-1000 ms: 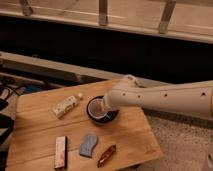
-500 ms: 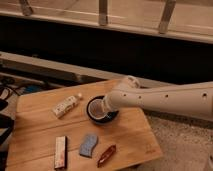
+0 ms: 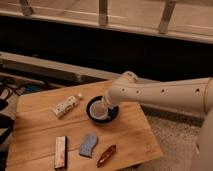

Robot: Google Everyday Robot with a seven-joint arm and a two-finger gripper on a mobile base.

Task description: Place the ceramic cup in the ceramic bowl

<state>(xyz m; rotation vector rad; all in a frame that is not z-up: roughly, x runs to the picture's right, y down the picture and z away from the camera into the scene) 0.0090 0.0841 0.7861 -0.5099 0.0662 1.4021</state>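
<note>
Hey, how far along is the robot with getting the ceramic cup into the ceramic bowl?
Nearly done, it seems. The ceramic cup already sits inside the rim of the ceramic bowl on the wooden table. In hand: the arm reaches in from the right, with the hand right at the cup. Whether the cup rests on the bowl's bottom is hidden. Left: letting go, if it hasn't, and pulling the arm clear.

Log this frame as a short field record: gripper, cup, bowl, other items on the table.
gripper: over the ceramic bowl, at the ceramic cup
ceramic cup: inside the bowl's rim
ceramic bowl: black, on the wooden table, near its back edge
other items: white bottle lying left of bowl; flat bar, blue sponge, reddish packet along the front
</note>
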